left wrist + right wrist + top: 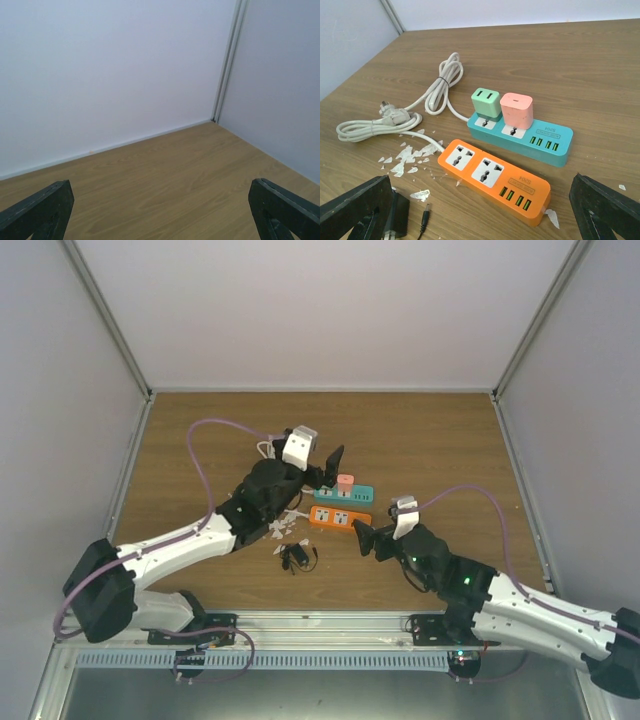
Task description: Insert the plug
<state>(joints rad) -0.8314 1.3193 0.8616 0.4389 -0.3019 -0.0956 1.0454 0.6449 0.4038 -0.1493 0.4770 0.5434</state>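
Note:
An orange power strip [495, 175] with two free sockets lies before a teal strip [540, 142] that carries a green plug [486, 101] and a pink plug [516, 110]. A black adapter [395, 217] with a barrel plug [425, 220] lies at the near left; in the top view it [295, 556] sits in front of the strips. My right gripper [480, 215] is open and empty, just off the orange strip's [340, 517] right end. My left gripper [330, 468] is open and empty, raised by the teal strip's [345, 494] left end; its wrist view shows only bare table and wall between its fingers [37, 212].
White cords [395, 120] coil to the left of the strips. White paper scraps [410, 155] are scattered between the cords and the orange strip. Grey walls enclose the wooden table [430, 440] on three sides.

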